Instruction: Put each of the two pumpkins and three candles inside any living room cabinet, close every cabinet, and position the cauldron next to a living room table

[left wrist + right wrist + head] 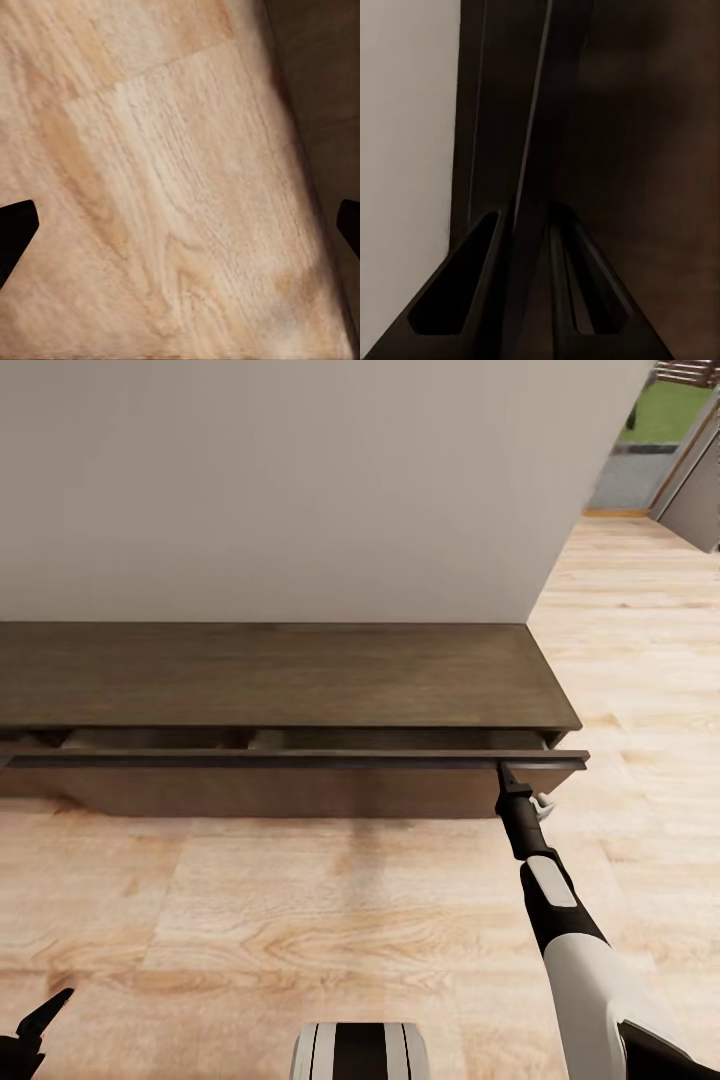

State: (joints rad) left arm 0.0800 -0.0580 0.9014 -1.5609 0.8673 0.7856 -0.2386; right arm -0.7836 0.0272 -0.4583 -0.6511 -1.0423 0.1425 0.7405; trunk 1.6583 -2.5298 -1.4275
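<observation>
Left gripper (35, 1020) sits at the lower left corner of the head view, low over the wood floor (300, 900), well apart from the cabinet. In the left wrist view its two dark fingertips (15, 232) stand far apart at opposite edges with bare floor (172, 195) between them: released, holding nothing. A dark strip of cabinet (322, 90) runs along one side of that view.

Cabinet (280, 675) stands against the pale wall (300, 480), long and low, dark brown. Its top drawer (300, 759) is pulled out a short way along the full length; the front edge stands forward of the body, with a narrow gap showing a beige interior (150, 739). The contents of the drawer cannot be made out through the gap.

Robot base (360, 1052) shows at the bottom centre.

Right gripper (506, 775) reaches forward to the right end of the drawer front. In the right wrist view the thin drawer edge (536, 150) runs between the two fingers (465, 300), which sit close on either side: clenched on the drawer front.

Beyond the cabinet's right end the floor continues to a doorway (665, 420) with green outside.
</observation>
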